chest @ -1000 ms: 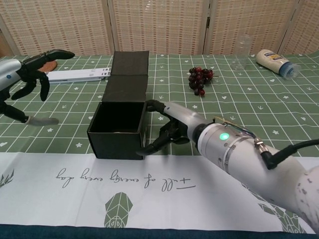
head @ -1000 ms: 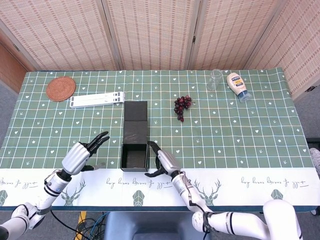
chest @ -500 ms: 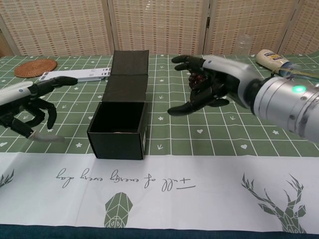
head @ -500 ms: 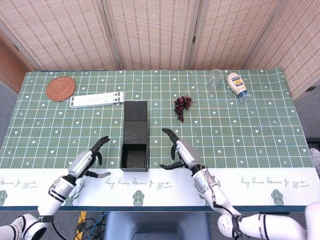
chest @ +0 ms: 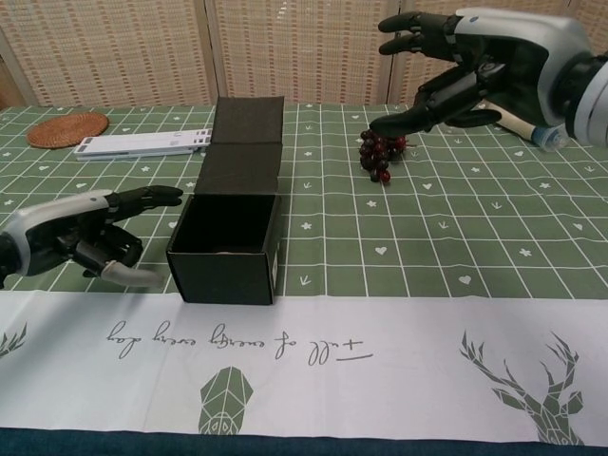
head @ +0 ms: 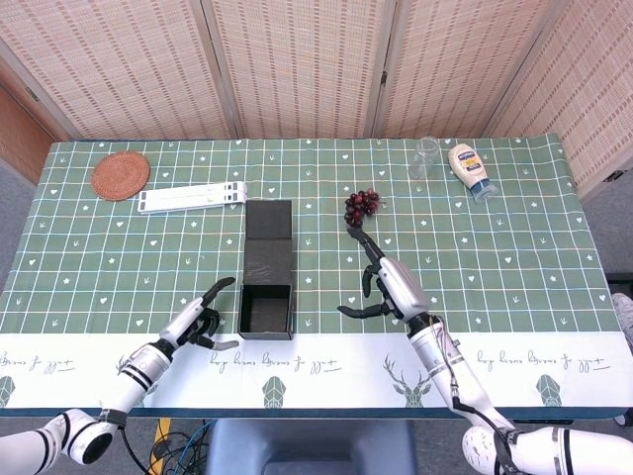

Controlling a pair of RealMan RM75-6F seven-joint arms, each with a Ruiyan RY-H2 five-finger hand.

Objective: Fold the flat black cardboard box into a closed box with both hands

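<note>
Tablecloth point(head: 514, 247) holds grapes point(head: 360, 206), coaster point(head: 121, 175), bottle point(head: 471, 169).

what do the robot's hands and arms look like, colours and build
Both the left hand and the right hand have silver-grey shells over the back with black fingers. The forearms are slim and silver-white with dark joint rings. A black cable is clearly visible along the right arm.

A round woven coaster point(head: 121, 175) lies at the far left of the green checked tablecloth point(head: 514, 247). Just beside it is a flat white object point(head: 192, 198), maybe a folded stand. A bunch of dark red grapes point(head: 360, 211) lies near the middle. At the far right, a clear glass point(head: 425, 157) stands beside a lying mayonnaise bottle point(head: 471, 170).
</note>
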